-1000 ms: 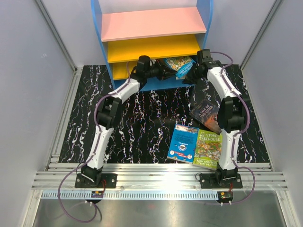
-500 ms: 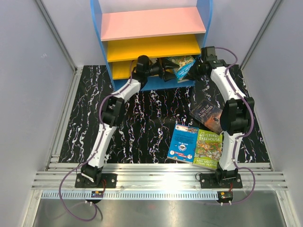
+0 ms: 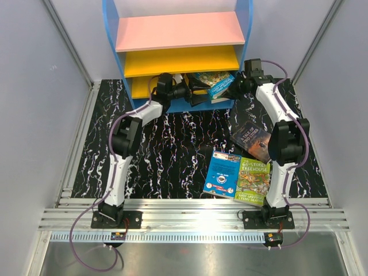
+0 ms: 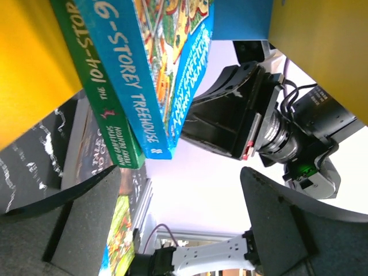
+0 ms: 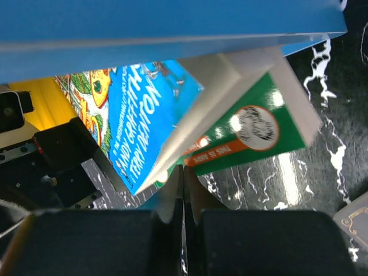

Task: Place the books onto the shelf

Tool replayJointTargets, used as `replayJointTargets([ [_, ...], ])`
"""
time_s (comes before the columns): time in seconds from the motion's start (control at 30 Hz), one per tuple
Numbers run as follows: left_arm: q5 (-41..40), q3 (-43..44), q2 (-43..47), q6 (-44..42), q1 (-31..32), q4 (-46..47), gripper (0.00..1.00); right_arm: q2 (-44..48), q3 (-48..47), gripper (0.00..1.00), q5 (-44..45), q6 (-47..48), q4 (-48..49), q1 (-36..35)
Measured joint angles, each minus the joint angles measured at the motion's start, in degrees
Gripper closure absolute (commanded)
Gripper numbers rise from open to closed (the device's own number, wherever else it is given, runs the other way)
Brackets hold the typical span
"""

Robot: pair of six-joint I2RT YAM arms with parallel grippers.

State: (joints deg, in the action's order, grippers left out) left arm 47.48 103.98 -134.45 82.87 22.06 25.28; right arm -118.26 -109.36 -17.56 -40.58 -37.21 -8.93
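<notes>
Your left jaws stand spread wide, gripping nothing, just left of two books (image 3: 214, 85) leaning in the shelf's (image 3: 178, 31) bottom bay, top centre. Your right jaws are clenched. Three other books (image 3: 223, 172) lie on the counter (image 3: 172, 149), lower right.

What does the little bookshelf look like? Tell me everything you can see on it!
The shelf is a small bookcase with blue side panels, a pink top board, yellow boards below that and a blue base. It looks like smooth painted board. It stands upright at the far end of the black marbled mat, with its open side facing the arms. The pink board and the upper yellow board are bare. Under the upper yellow board, at the right end, two books sit tilted, one blue and one green.
</notes>
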Motion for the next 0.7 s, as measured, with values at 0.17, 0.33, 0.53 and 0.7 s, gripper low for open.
replayJointTargets([
  [0.17,0.48,-4.35,3.21,-2.91,-0.96,-1.49,0.01,5.27,5.46,1.0,-0.59,-1.6,1.31,0.0],
  [0.33,1.4,-5.29,4.02,-3.8,-1.49,-2.08,0.01,14.32,11.96,1.0,-2.47,-3.41,4.0,0.0],
  [0.53,4.83,-5.62,2.97,1.25,-2.25,4.02,0.01,23.76,23.45,1.0,-4.66,-4.13,6.75,0.0],
  [0.7,4.09,-9.01,4.98,0.74,-2.49,5.11,0.01,27.89,32.24,1.0,-4.96,-3.72,6.21,0.0],
])
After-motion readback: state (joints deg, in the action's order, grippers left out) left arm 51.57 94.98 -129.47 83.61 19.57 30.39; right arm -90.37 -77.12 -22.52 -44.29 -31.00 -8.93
